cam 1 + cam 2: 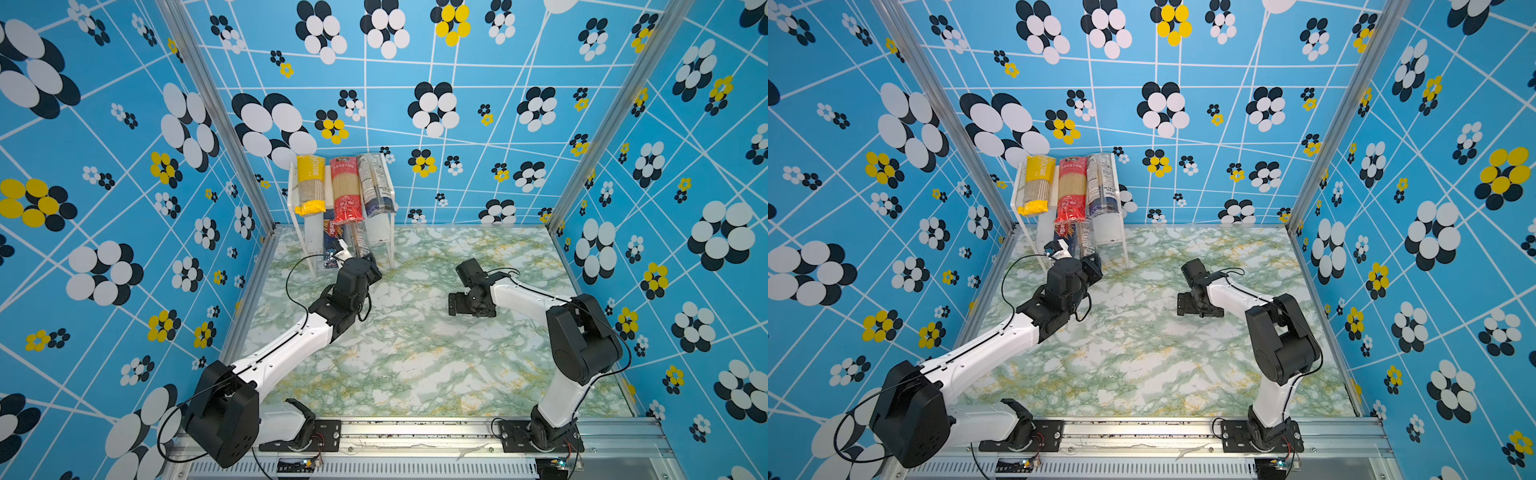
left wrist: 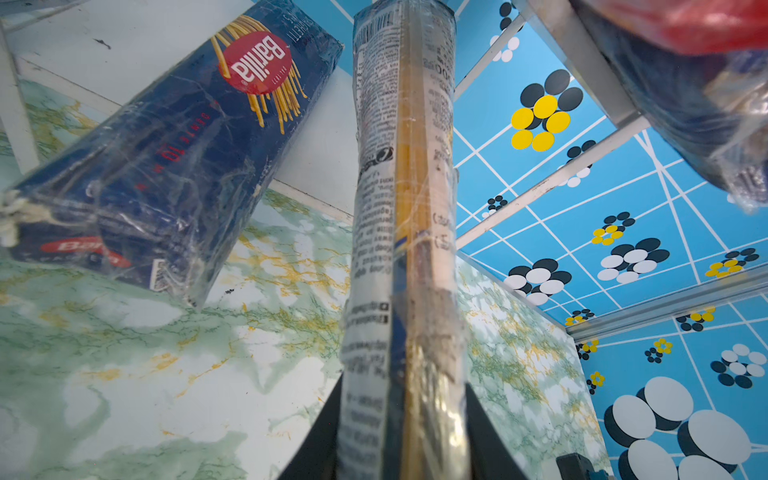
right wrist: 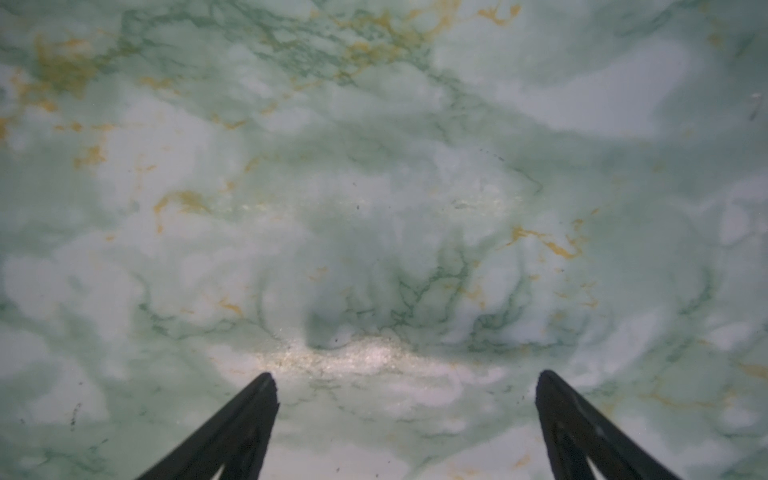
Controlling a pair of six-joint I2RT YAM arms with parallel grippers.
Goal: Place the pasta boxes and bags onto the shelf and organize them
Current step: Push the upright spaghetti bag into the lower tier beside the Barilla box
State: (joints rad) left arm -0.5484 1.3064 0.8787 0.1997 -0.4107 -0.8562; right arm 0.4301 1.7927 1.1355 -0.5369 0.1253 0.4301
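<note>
gripping slim bag point(image 2: 399, 187) at shelf point(image 1: 328, 185) edge: left gripper point(image 2: 403, 380) | right gripper point(image 3: 405, 378): spread

Your left arm point(image 1: 291, 340) and right arm point(image 1: 519, 293) look alike: glossy white link shells, each with a thin black seam line and small dark screw holes, joined by bulky matte-black joint housings point(image 1: 224, 415). A thin black cable point(image 1: 289, 278) loops loosely off the left wrist. Black base plates point(image 1: 328, 432) carry silver screws. The right gripper point(image 3: 405, 376) has flat, black, tapering fingers point(image 3: 245, 419).
</note>
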